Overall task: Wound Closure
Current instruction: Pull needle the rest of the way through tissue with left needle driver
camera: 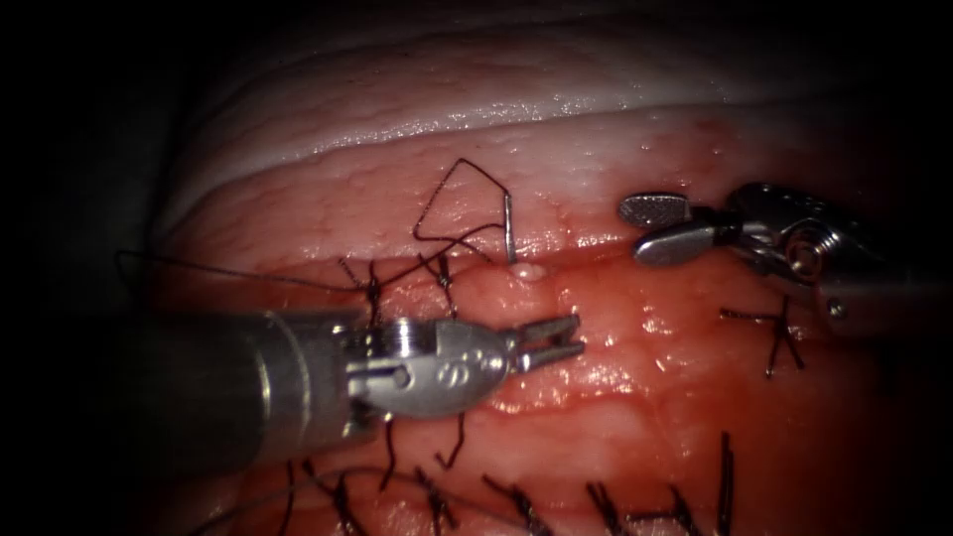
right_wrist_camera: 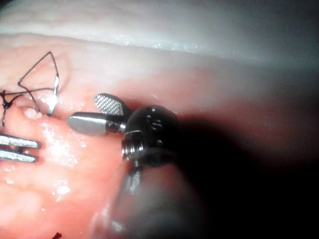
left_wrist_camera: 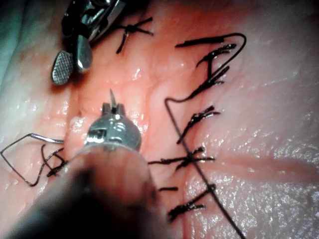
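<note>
The curved needle (camera: 509, 228) stands upright in the tissue (camera: 635, 328) at the far lip of the cut, which runs across the endoscope view; its lower end is buried and neither tool holds it. Dark thread (camera: 449, 189) loops from its free end back to the knotted stitches (camera: 373, 288). My left tool (camera: 558, 340) lies just below and right of the needle, jaws slightly open and empty. To the needle's right, my right tool (camera: 632, 228) has its jaws wide open with nothing in them. The needle (right_wrist_camera: 54, 94) and right tool (right_wrist_camera: 82, 109) show in the right wrist view, the left tool (left_wrist_camera: 113, 99) in its own.
Tied stitches with cut ends sit at the right (camera: 784, 337) and in a row along the near edge (camera: 516, 501). A long thread tail (camera: 199, 266) trails off to the left. Red fluid wets the tissue around the cut. A pale ridge of tissue (camera: 447, 124) rises behind.
</note>
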